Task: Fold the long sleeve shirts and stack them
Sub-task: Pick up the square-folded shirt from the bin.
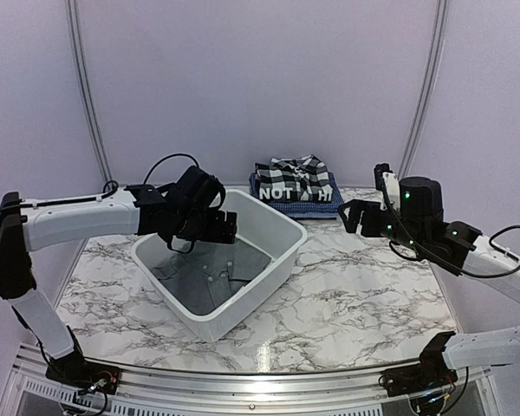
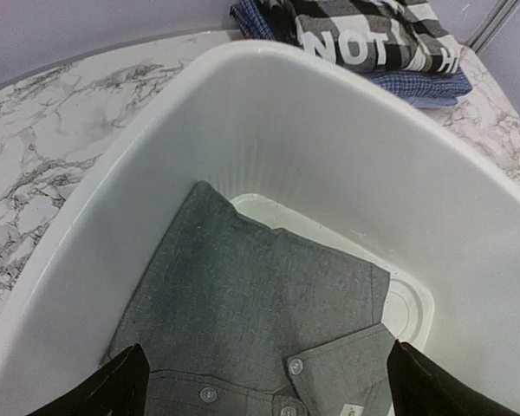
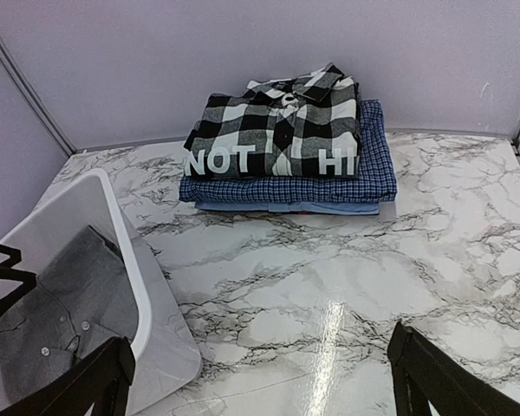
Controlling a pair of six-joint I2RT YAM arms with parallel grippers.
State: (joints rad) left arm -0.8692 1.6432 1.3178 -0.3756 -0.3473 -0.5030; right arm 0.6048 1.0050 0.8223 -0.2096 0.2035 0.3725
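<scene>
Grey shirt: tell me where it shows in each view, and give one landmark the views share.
Top external: the grey shirt lies inside the white tub, centre-left.
Left wrist: the grey shirt fills the lower centre, on the tub floor.
Right wrist: the grey shirt sits in the lower left corner, inside the tub.
Shared landmark: the folded shirt stack with the plaid shirt on top, beyond the tub.
</scene>
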